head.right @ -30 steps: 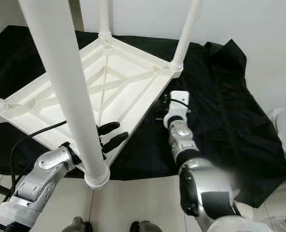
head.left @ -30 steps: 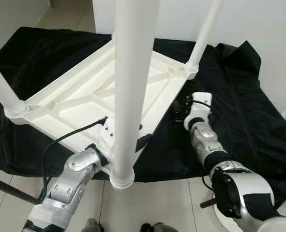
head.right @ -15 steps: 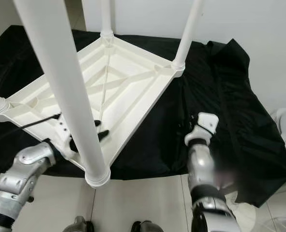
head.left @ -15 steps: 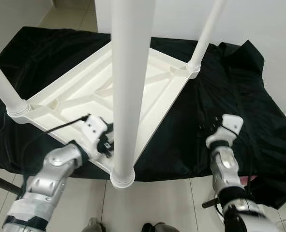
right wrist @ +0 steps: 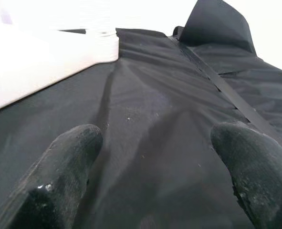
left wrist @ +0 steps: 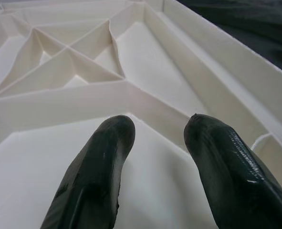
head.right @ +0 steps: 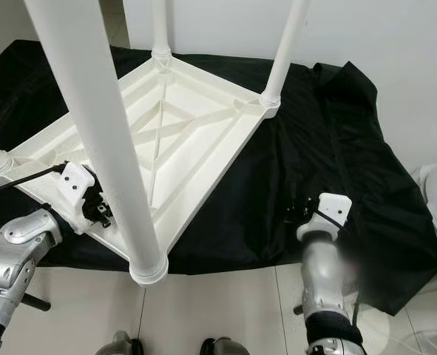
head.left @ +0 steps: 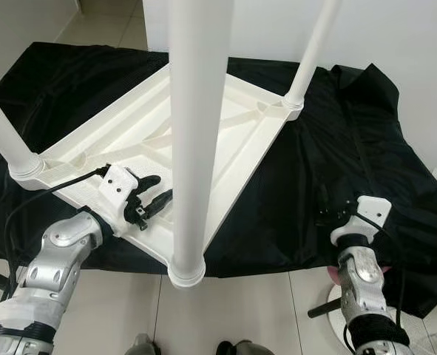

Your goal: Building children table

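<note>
- The left gripper [head.left: 154,194] hangs over the near-left part of the upturned white table [head.left: 129,140], its two black fingers [left wrist: 100,167] parted and holding nothing.
- The left wrist view adds what the head views lack: the fingertips sit close above a flat panel of the underside, with crossed ribs [left wrist: 69,59] just beyond them.
- The table lies top-down on a black cloth [head.left: 329,159], which covers a low surface by a white wall.
- Four white legs point up: one at the left corner [head.left: 4,137], the nearest one [head.left: 192,133] rising right before the camera, and one at the right corner [head.left: 307,55]. The far-corner leg [head.right: 159,26] appears in the right eye view.
- The right gripper [head.left: 327,211] hovers over bare cloth, well apart from the table's right edge.
- Its wrist view shows the fingers [right wrist: 67,162] spread wide and empty, with the table's rim [right wrist: 45,59] some way ahead.
</note>
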Available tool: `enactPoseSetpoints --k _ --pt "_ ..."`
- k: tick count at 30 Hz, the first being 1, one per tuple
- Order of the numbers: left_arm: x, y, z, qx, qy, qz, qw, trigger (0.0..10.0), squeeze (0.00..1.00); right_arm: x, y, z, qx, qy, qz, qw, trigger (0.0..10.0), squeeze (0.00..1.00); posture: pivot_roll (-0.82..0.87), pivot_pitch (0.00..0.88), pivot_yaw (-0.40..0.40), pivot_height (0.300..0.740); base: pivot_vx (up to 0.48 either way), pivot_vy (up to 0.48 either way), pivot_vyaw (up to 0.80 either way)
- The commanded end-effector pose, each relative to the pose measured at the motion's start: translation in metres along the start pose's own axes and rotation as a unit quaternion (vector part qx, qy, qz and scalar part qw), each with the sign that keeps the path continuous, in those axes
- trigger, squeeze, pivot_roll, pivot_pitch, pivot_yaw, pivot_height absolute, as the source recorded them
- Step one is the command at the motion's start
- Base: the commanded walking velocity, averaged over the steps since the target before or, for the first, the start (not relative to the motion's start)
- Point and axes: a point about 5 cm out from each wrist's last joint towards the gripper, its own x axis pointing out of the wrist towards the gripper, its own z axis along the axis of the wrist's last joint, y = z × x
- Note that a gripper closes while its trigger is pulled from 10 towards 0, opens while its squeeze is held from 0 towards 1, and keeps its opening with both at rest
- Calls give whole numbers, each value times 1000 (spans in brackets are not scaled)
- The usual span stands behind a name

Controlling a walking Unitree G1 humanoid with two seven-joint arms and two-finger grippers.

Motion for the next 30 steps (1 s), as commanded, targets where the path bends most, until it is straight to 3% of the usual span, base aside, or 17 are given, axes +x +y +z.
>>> enactPoseSetpoints --k 1,10,13,15,17,23,30 --pt "-3 -6 -7 -1 10 -33 999 10000 0 -5 -5 -3 0 13 -4 1000 10000 0 20 114 -66 740 0 0 0" --pt "-13 5 -6 3 22 -77 997 10000 0 -8 -3 -5 -3 25 2 1000 10000 0 48 110 -78 740 0 0 0" --pt "-13 3 -7 0 46 -137 990 10000 35 -6 3 -6 -2 28 11 1000 10000 0 55 102 -73 740 0 0 0" --pt "-14 4 -8 0 56 -144 988 10000 35 -6 4 -6 -3 29 12 1000 10000 0 55 102 -73 740 0 0 0" --pt "-15 6 -11 5 70 -148 986 10000 1000 -6 4 -6 -4 32 12 999 10000 0 56 101 -71 740 0 0 0" --pt "-19 21 -5 19 70 -134 988 10000 1000 -10 4 -8 -1 39 4 999 10000 0 58 100 -60 740 0 0 0" --pt "-29 28 0 9 78 -162 984 10000 1000 -12 6 -9 -2 40 3 999 10000 0 59 99 -53 740 0 0 0"
